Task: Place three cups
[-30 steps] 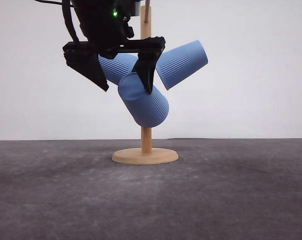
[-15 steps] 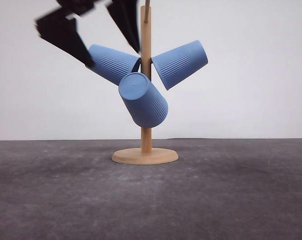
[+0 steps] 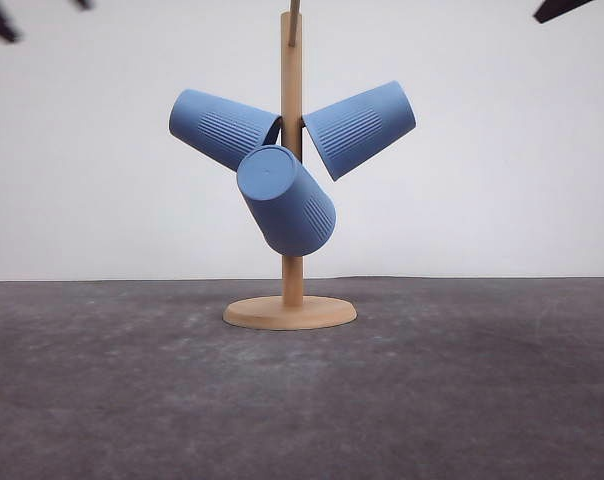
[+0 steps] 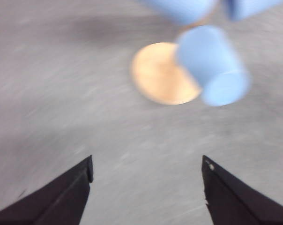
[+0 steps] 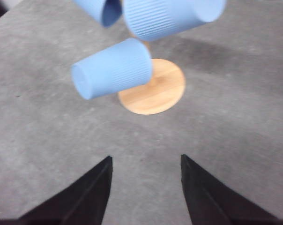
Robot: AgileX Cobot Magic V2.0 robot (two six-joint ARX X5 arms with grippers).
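Stand: tan wooden pegged stand (image 3: 292, 200) upright on round base (image 3: 290, 312), on dark grey table (image 3: 132, 390)
Left cup: matte blue ribbed plastic cup (image 3: 222, 128) hung on a peg, bottom pointing up-left
Right cup: second matte blue ribbed cup (image 3: 360, 127) hung opposite, bottom up-right
Front cup: third matte blue ribbed cup (image 3: 285, 200) hung lower, crossing the post, bottom toward the camera
Left gripper (image 4: 146, 178): fingers spread wide, holding nothing, above bare table, apart from the cups
Right gripper (image 5: 146, 178): fingers parted, empty, above bare table near the base
Obstructions: nothing between either gripper and the stand
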